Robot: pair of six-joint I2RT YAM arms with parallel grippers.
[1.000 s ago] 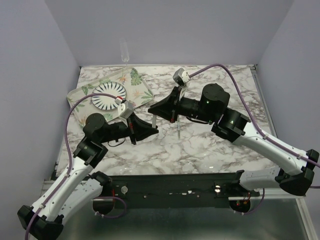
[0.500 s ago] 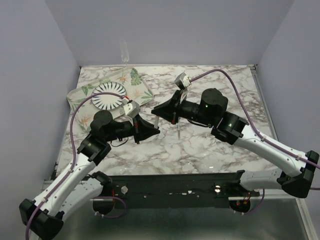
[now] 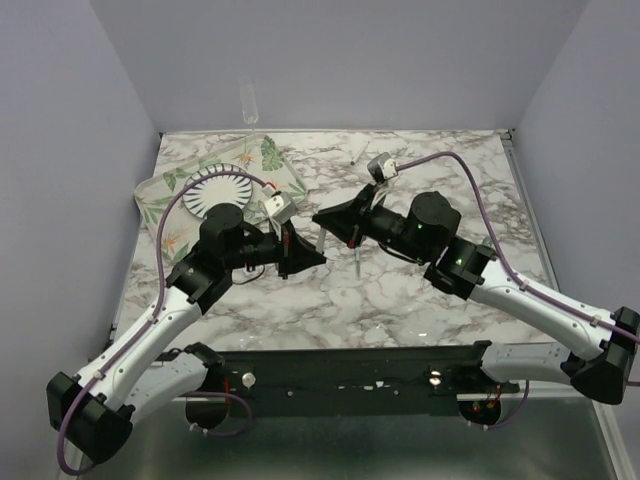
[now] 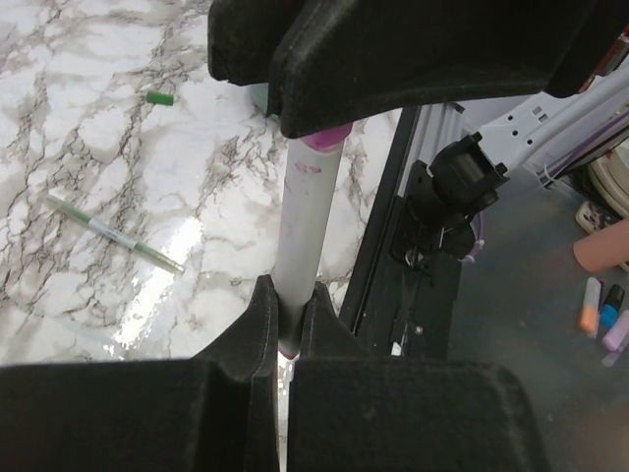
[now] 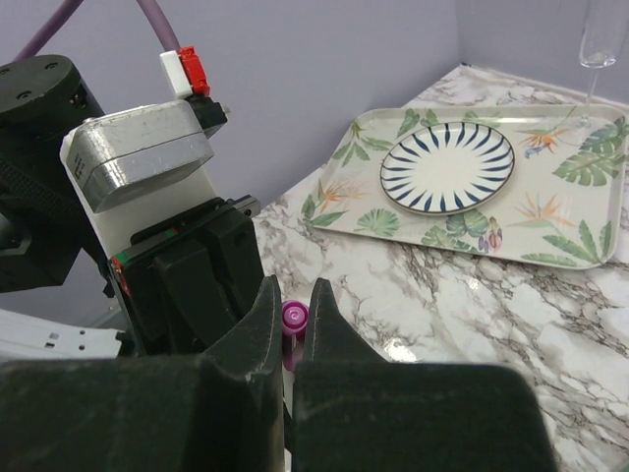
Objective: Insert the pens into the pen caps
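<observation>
Your left gripper [image 4: 290, 295] clamps the pink pen [image 4: 305, 216], its barrel running straight toward the right gripper [image 5: 295, 295], which pinches the pink cap [image 5: 294, 317]. Tip seems at the cap's mouth. The green pen [image 4: 113, 233] and green cap [image 4: 159, 97] lie apart on the table [image 4: 88, 157].

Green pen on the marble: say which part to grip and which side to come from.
Grip the green pen at mid-barrel, coming straight down from above and closing across its width. It lies flat on the marble table, long and thin, so its ends would be hard to pinch. Nothing touches it; the green cap lies apart.
</observation>
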